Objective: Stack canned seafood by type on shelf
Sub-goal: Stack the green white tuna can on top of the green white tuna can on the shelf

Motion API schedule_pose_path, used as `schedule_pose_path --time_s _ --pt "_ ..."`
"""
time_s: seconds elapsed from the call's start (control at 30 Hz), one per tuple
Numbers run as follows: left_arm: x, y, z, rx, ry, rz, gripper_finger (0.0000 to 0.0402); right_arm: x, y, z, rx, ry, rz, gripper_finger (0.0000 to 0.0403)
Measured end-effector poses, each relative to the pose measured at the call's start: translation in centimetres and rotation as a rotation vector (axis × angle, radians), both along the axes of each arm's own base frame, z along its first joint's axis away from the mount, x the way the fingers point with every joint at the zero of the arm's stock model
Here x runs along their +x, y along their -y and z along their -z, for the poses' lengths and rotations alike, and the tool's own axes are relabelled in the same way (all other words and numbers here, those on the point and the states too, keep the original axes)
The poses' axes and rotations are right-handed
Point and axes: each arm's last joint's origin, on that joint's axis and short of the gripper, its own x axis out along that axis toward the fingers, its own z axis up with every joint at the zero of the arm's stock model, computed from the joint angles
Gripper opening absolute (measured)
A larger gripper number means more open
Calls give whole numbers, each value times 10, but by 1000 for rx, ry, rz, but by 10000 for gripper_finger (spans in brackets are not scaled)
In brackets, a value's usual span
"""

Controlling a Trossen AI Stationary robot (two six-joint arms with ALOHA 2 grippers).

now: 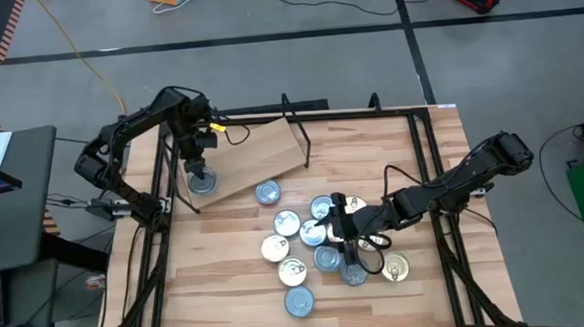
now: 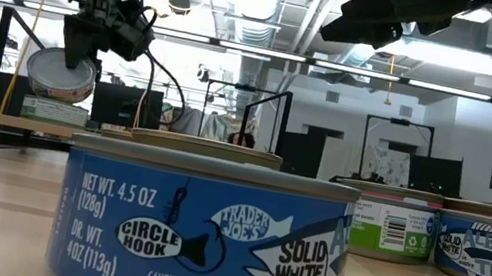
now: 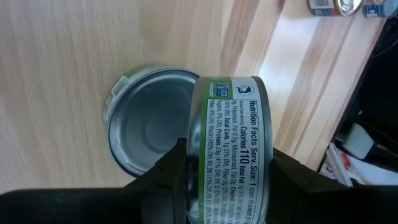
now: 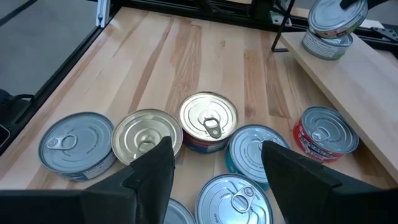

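Over the shelf (image 1: 257, 155), my left gripper (image 3: 227, 171) clamps a green tin (image 3: 233, 143) above its shelved twin (image 3: 146, 121); next it needs lowering squarely. My right gripper (image 4: 214, 165) hovers open over the loose tins (image 1: 306, 248).

Your left gripper (image 1: 201, 174) hangs near the table's far-left corner, wrist bent down, fingers clamped on a green-labelled tin (image 3: 229, 149). Your right gripper (image 1: 343, 224) hovers mid-table, arm stretched from the right edge, fingers spread.

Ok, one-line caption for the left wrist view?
Left gripper holds a green-labelled tin on edge above another tin on the shelf.
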Motion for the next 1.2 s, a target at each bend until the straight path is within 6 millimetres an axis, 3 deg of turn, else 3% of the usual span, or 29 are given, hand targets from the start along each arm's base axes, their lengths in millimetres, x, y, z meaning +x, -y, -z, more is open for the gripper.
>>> schedule_pose_path --time_s 0.13,0.3,0.4,0.73,1.0,1.2 --pt "0 0 3 -10 -36 -69 140 0 0 0 0 0 0 270" --pt "0 -4 6 64 -112 -95 242 0 0 -1 2 7 0 270" --pt "0 -5 6 94 -129 -99 271 0 0 -1 4 11 0 270" --pt "5 -10 4 136 -63 -106 268 1 0 -2 6 23 -1 270" --pt "24 -17 -36 248 85 -96 267 2 2 -2 13 21 12 270" --pt "58 18 -65 410 281 73 258 -4 14 4 11 -27 52 270"
